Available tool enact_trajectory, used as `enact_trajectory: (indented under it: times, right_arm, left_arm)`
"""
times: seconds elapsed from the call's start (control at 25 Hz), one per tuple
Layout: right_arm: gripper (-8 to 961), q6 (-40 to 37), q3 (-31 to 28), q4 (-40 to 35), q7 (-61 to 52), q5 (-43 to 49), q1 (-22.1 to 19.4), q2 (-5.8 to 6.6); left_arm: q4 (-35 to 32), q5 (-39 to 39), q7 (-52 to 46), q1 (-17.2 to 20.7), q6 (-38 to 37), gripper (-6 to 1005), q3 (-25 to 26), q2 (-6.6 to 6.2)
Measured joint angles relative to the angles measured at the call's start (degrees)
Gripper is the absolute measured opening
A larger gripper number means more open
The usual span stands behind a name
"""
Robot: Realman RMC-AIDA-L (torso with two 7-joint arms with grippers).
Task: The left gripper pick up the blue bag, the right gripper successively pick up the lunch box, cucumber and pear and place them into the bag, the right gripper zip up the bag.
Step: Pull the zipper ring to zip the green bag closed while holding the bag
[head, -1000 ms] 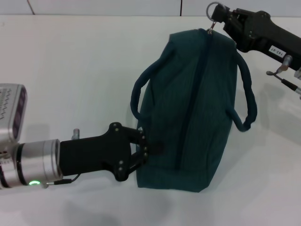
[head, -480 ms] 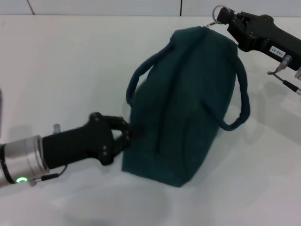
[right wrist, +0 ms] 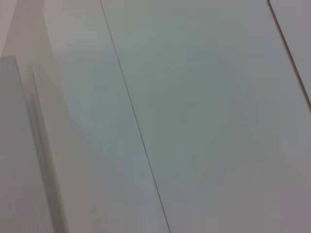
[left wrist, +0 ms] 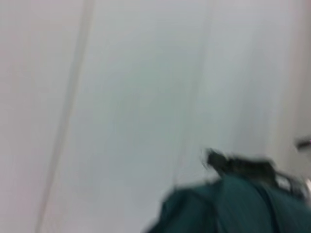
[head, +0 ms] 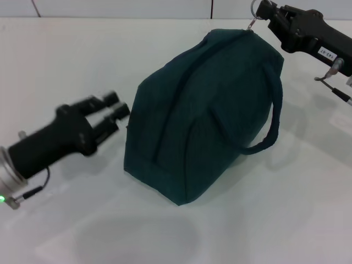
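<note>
Two grippers flanked the blue bag (head: 203,115), zipped shut mid-table (head: 66,66). The left gripper (head: 113,107), fingers slightly parted and seemingly empty, sat just beside it. The right gripper (head: 263,12) pinched the ring zipper pull (head: 254,16) near the far edge.

The blue bag (head: 203,115) reads as one solid dark teal, no print showing on this side, and its loop handle (head: 269,124) is the same teal. Under it the surface (head: 66,66) is plain white. The left end effector (head: 113,107) is matte black on a black arm, silver-grey at the very edge. The right end effector (head: 264,11) is black too, with a small white label (head: 326,53) and a silvery zipper ring (head: 254,10) at its tip.
</note>
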State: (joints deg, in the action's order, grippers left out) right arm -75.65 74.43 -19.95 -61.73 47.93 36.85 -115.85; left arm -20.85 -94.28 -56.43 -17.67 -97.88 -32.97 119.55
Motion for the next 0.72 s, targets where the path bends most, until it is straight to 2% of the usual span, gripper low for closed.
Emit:
enact_trajectory:
  times: [0.04, 0.16, 0.24, 0.4, 0.52, 0.72]
  right_arm:
    - [3, -0.01, 0.0, 0.0, -0.01, -0.01, 0.01, 0.01]
    - [3, -0.03, 0.0, 0.0, -0.02, -0.03, -0.08, 0.02]
    - [3, -0.04, 0.01, 0.0, -0.04, -0.04, -0.17, 0.02]
    - [3, -0.04, 0.01, -0.01, -0.05, -0.05, -0.24, -0.06]
    - [3, -0.04, 0.01, 0.0, -0.05, -0.17, -0.25, -0.12]
    - [3, -0.03, 0.12, 0.35, -0.05, -0.72, -0.25, -0.16]
  left_arm:
    - [-0.07, 0.97, -0.33, 0.2, -0.43, 123, 0.33, 0.02]
    - [-3.75, 4.67, -4.21, 0.68, -2.45, 265, 0.44, -0.04]
    - [-9.66, 4.3, -10.58, 0.02, -2.73, 359, -0.58, -0.2]
    - [-27.56, -1.86, -31.2, -3.61, -2.38, 520, -5.32, -0.14]
    - [-41.33, -6.61, -46.33, -6.69, -0.58, 642, -11.38, 0.08]
    - [-62.51, -14.0, -67.65, -8.76, 7.58, 822, -26.95, 0.0]
